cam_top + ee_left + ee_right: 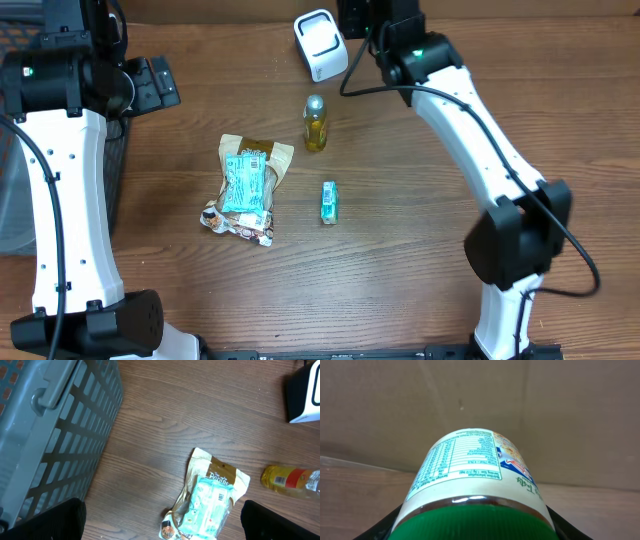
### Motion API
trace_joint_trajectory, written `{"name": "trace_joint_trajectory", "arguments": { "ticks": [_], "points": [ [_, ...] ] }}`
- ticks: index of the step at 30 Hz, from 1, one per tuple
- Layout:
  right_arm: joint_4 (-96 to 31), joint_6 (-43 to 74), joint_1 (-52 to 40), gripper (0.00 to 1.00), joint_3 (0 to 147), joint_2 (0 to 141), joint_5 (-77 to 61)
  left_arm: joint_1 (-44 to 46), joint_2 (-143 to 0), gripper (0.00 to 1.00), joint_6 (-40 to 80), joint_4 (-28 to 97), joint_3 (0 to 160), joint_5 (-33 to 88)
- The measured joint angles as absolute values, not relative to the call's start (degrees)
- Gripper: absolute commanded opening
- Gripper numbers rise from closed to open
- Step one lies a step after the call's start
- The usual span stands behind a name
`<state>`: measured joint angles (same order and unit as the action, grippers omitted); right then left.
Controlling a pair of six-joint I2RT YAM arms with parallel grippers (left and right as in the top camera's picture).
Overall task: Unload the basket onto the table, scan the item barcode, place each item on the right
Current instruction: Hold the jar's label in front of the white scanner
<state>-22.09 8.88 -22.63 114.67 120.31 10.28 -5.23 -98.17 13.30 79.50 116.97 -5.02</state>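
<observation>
We are presenting the green-lidded jar (470, 467), grasped in our right hand (472, 532) while our left hand (162, 522) hangs released, and next it likely needs turning toward the scanner (320, 45) beside the right hand.

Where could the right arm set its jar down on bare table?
Bare wood for the jar runs along the near edge, below the snack packets and the teal box, and between that box and the right arm. It is crowded in the middle, from the scanner past the yellow bottle to the packets.

Basket (50, 435) left, scanner (320, 45) rear, tabletop (400, 260) open
</observation>
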Motion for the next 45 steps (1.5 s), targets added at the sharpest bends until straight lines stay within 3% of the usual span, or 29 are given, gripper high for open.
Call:
{"name": "trace_joint_trajectory", "arguments": {
  "ticks": [12,45],
  "points": [
    [-5.56,8.78,-22.63,0.04,114.63,130.72,7.7,-5.23,-98.17,0.99,13.3,79.5,116.97,-5.02],
    [14.76,10.31,-22.59,0.04,114.63,144.0,3.73,-5.23,-98.17,0.99,13.3,79.5,116.95,-5.02]
  ]
}}
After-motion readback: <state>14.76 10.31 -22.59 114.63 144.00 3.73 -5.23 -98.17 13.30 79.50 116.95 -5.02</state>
